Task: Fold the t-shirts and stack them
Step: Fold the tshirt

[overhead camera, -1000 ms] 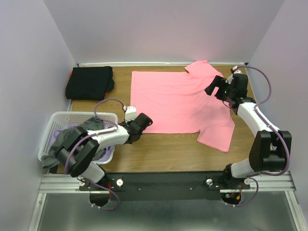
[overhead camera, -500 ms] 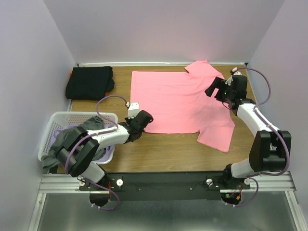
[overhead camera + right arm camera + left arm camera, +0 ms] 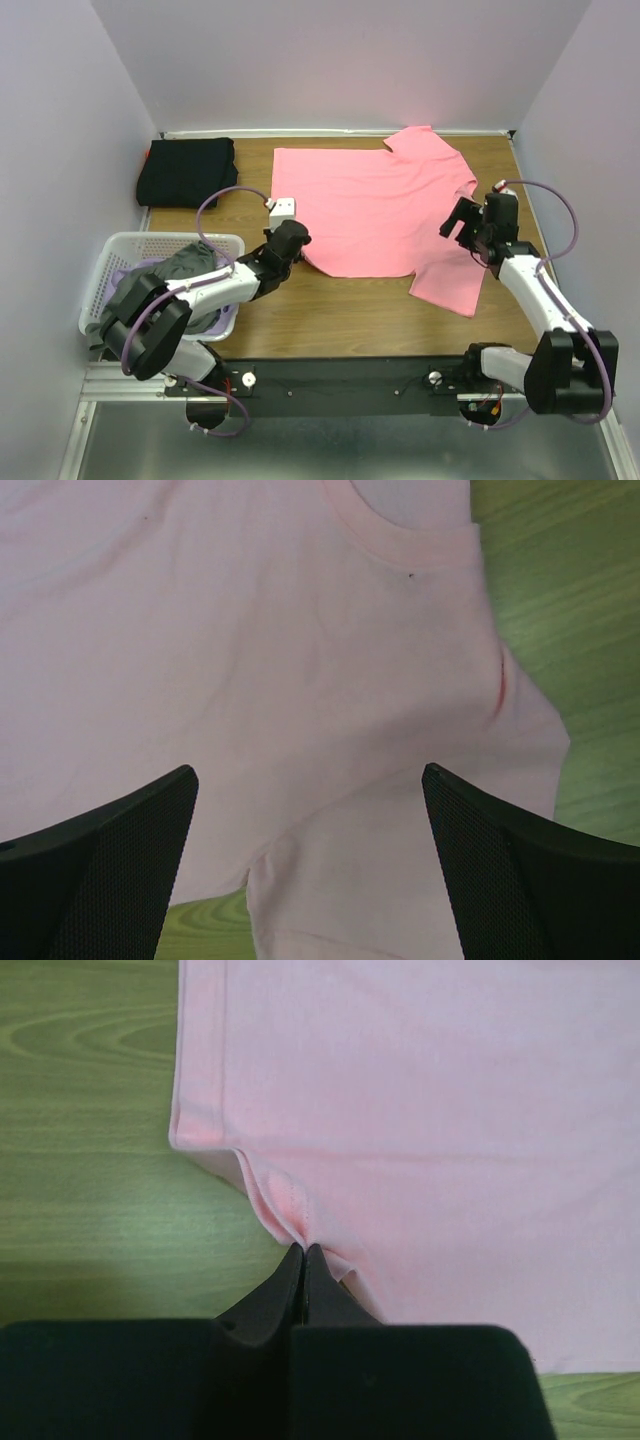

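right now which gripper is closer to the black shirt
Left. The left gripper pinches the pink shirt's hem, not far from the black shirt; the right gripper is open at the pink shirt's other side.

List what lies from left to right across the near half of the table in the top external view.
white laundry basket → left gripper, jaws shut on the shirt's hem → pink t-shirt → right gripper, jaws open

No readable text, labels, brands or numbers in any view
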### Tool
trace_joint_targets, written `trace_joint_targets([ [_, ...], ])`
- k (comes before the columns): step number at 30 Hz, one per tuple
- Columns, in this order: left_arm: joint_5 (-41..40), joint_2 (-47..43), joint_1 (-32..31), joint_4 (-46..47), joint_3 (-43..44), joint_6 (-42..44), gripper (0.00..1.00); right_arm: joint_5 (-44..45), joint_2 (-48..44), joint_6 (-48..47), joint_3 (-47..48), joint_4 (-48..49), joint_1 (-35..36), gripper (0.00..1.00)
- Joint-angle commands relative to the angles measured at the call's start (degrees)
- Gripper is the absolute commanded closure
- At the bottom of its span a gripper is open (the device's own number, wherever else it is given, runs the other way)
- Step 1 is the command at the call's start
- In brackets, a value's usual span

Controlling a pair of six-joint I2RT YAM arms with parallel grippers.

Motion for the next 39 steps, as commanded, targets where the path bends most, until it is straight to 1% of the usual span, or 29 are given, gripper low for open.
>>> trace_joint_targets([
  [1,4.2,-0.7,1.4,6.9,-1.2,4.4,1.00,3.0,-7.8,4.2,-3.6,-5.7,0.0,0.00],
  [4,7.2,-0.7,2.5,8.5,-1.4,5.8,1.00,5.0,-11.1,7.6,-5.5,-7.0,0.0,0.00],
  [7,9.5,-1.4,3.4,10.1,-2.4,6.4,1.00,5.6,-11.2,9.0,-6.6,-9.1,0.0,0.00],
  [9,11.1,-2.2,3.8,12.1,-3.5,6.5,1.00,5.9,-10.5,10.4,-7.5,-10.1,0.0,0.00],
  [11,12.8,-2.5,4.1,12.9,-3.8,6.8,1.00,3.7,-9.9,11.3,-9.0,-10.3,0.0,0.00],
  [15,14.2,-2.0,4.2,13.6,-3.5,7.0,1.00,2.7,-5.8,14.4,-10.8,-11.6,0.0,0.00],
  [17,15.8,-1.5,4.3,14.3,-3.1,6.8,1.00,0.5,-4.3,15.8,-11.5,-12.5,0.0,0.00],
  [19,17.3,-0.9,4.4,14.9,-2.8,6.7,1.00,1.2,-3.4,16.0,-12.0,-12.8,0.0,0.00],
  [25,17.9,0.1,4.7,15.1,-2.3,6.3,1.00,4.5,-5.1,17.2,-12.8,-13.8,0.0,0.00],
  [30,18.5,0.2,5.3,15.0,-1.8,6.7,1.00,9.7,-8.2,19.4,-13.1,-14.7,0.0,0.00],
  [39,20.5,-1.7,5.6,16.1,-2.8,6.7,1.00,9.0,-2.2,20.3,-12.1,-14.4,0.0,0.00],
])
